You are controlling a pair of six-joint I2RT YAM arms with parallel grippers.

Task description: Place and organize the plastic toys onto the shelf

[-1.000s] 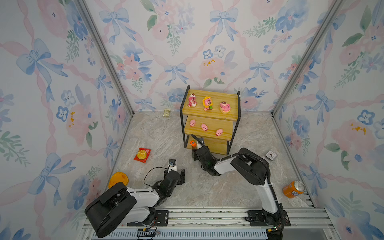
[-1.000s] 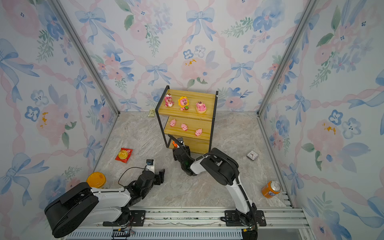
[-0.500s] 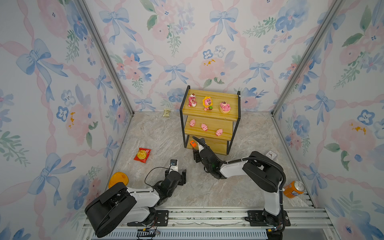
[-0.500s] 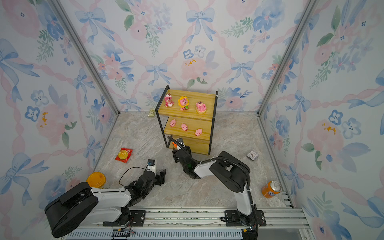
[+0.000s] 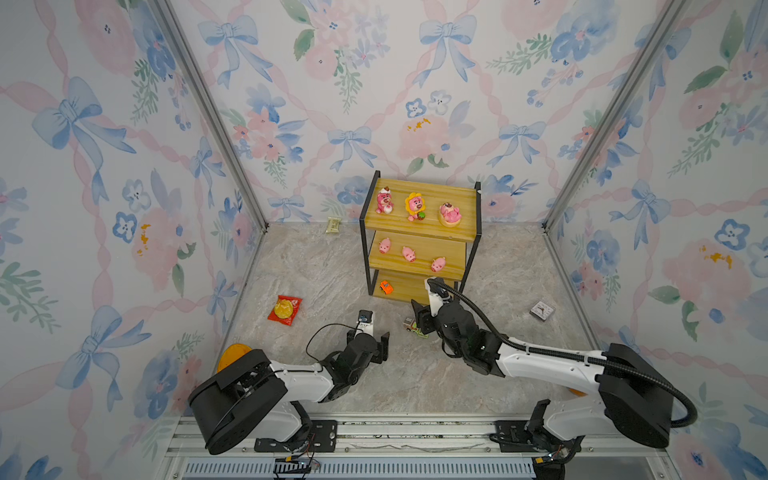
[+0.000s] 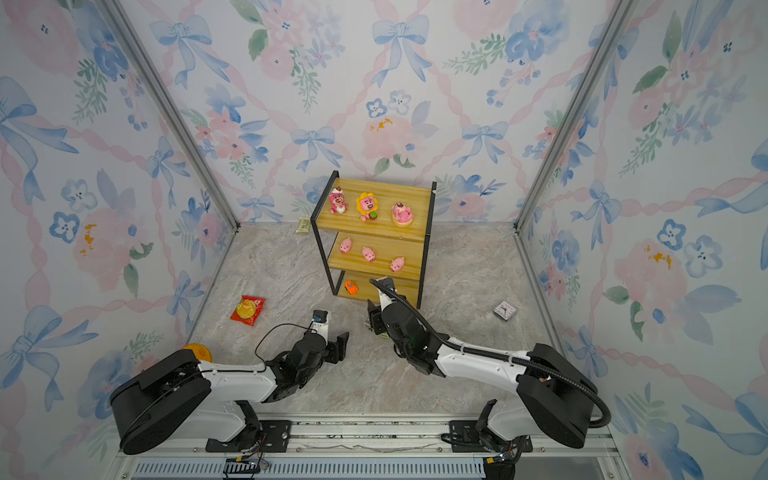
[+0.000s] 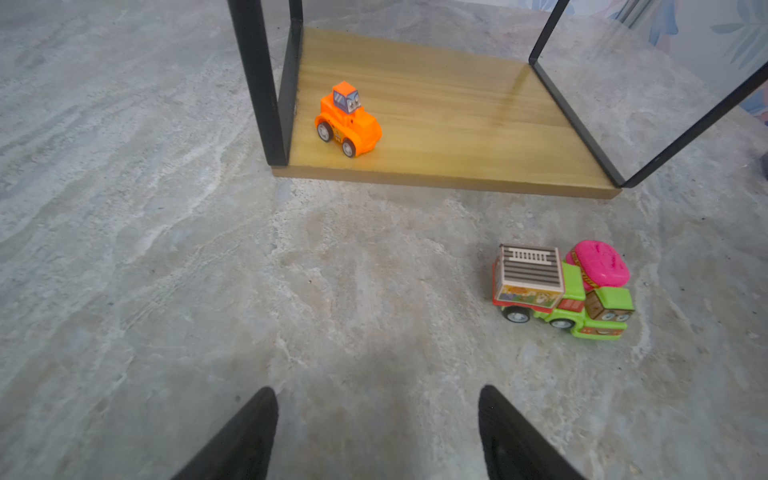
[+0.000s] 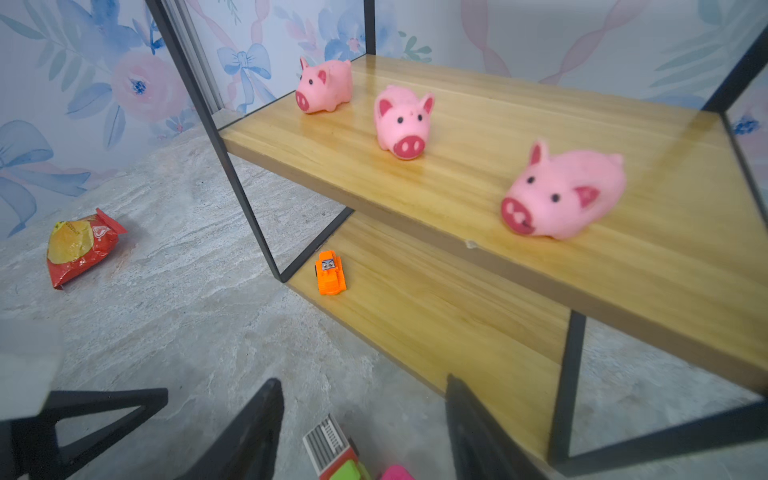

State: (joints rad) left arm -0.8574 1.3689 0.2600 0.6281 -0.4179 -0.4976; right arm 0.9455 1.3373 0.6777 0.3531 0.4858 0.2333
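On the shelf (image 5: 424,193), bears (image 5: 411,206) top, pigs (image 5: 409,253) middle, one car (image 5: 386,287) bottom; two cars (image 7: 536,282) lie before it.

Walls (image 5: 374,83) papered with blue bows, pink ribbons and flowers close in a grey marbled desk (image 5: 316,266). Silver metal strips (image 5: 210,112) climb both corners far ahead of the left gripper (image 7: 376,392). Soft, even light.

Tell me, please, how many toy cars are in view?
3. The orange car is on the bottom board of the shelf; the grey-roofed car and the pink-topped car sit side by side on the floor before it. More could be hidden.
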